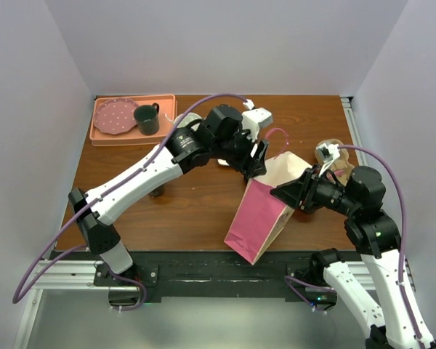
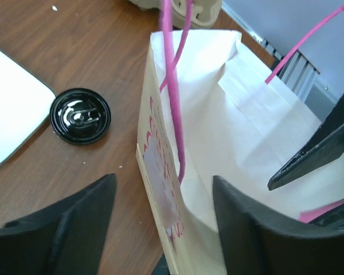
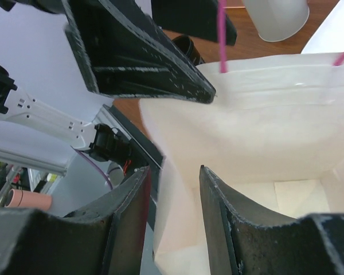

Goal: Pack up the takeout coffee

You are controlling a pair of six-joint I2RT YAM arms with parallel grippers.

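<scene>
Table (image 1: 196, 203) of brown wood — white walls — pink paper bag (image 1: 265, 211) hanging open.

A pink and white paper bag (image 1: 265, 211) hung tilted over the brown table (image 1: 196, 203). The left tool (image 1: 256, 161) reached its upper rim; the right tool (image 1: 294, 193) met its right edge. A tray (image 1: 102, 137) at the far left carried a pink plate (image 1: 115, 116) and dark mug (image 1: 147, 118).

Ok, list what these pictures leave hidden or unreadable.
- Takeout cup: top view, mostly behind the right arm; contents unseen.
- Paper bag bottom: right wrist view, partly cut off by the right gripper fingers.
- Bag print: left wrist view, blurred.
- Black lid: embossing too small to read.
- Left gripper: fingertips straddle the bag wall, contact unclear.
</scene>
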